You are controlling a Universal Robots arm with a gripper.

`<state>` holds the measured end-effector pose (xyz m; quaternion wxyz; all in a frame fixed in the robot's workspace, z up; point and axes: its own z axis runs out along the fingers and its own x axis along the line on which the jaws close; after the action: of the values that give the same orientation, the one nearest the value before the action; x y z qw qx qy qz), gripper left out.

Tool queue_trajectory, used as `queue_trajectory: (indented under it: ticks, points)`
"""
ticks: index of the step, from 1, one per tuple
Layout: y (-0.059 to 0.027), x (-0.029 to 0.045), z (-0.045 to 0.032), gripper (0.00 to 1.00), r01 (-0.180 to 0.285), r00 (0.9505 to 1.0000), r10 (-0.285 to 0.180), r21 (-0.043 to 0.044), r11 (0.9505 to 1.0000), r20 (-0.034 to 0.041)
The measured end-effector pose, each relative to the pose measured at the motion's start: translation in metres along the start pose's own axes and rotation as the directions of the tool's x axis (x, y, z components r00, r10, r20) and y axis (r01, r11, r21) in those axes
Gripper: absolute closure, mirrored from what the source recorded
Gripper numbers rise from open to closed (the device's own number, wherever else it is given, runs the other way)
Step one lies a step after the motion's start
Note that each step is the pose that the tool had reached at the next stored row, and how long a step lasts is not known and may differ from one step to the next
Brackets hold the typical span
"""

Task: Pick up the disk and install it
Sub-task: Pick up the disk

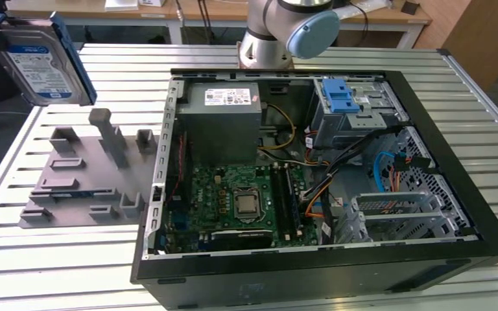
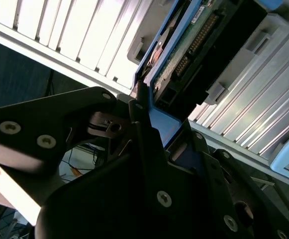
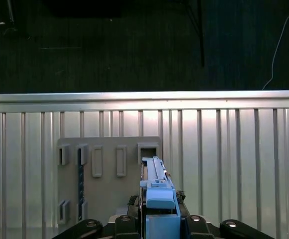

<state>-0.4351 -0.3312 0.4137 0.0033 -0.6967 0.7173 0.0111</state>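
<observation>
While my pincer (image 2: 154,117) grips the disk (image 1: 46,61), raised clear of the rack (image 1: 85,175) beneath it, pickup looks done; fitting into the case (image 1: 318,275) is left.

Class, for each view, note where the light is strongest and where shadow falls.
Exterior view: the table slats are evenly bright, the case interior is dimmer, and the disk held aloft is well lit. Second wrist view: the gripper holding the disk is dark against glaring slats. First wrist view: glare runs along the table's edge rail, and the floor beyond is nearly black.
</observation>
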Motion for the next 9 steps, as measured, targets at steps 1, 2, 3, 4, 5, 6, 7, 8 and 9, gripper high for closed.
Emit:
queue_trajectory:
  ticks: [1,2,3,4,5,6,7,8,9]
  points:
    - [0.0000,0.0000,-0.0018,0.64,0.000,1.0000,0.000,0.0000,1.0000,-0.0001]
    - [0.0000,-0.0001,-0.0037,0.64,0.000,1.0000,0.000,0.0000,1.0000,0.0000]
    - [0.0000,-0.0001,-0.0055,0.64,0.000,1.0000,0.000,0.0001,1.0000,0.0000]
    - [0.0001,-0.0001,-0.0075,0.64,0.000,1.0000,0.000,0.0000,1.0000,0.0000]
    - [0.0001,-0.0002,-0.0094,0.64,0.000,1.0000,0.000,-0.0001,1.0000,-0.0001]
    - [0.0001,-0.0002,-0.0110,0.64,0.000,1.0000,0.000,-0.0001,1.0000,-0.0001]
    - [0.0002,-0.0002,-0.0125,0.64,0.000,1.0000,0.000,0.0000,1.0000,0.0000]
    - [0.0002,-0.0003,-0.0140,0.64,0.000,1.0000,0.000,0.0000,1.0000,0.0000]
    - [0.0002,-0.0003,-0.0155,0.64,0.000,1.0000,0.000,0.0000,1.0000,0.0000]
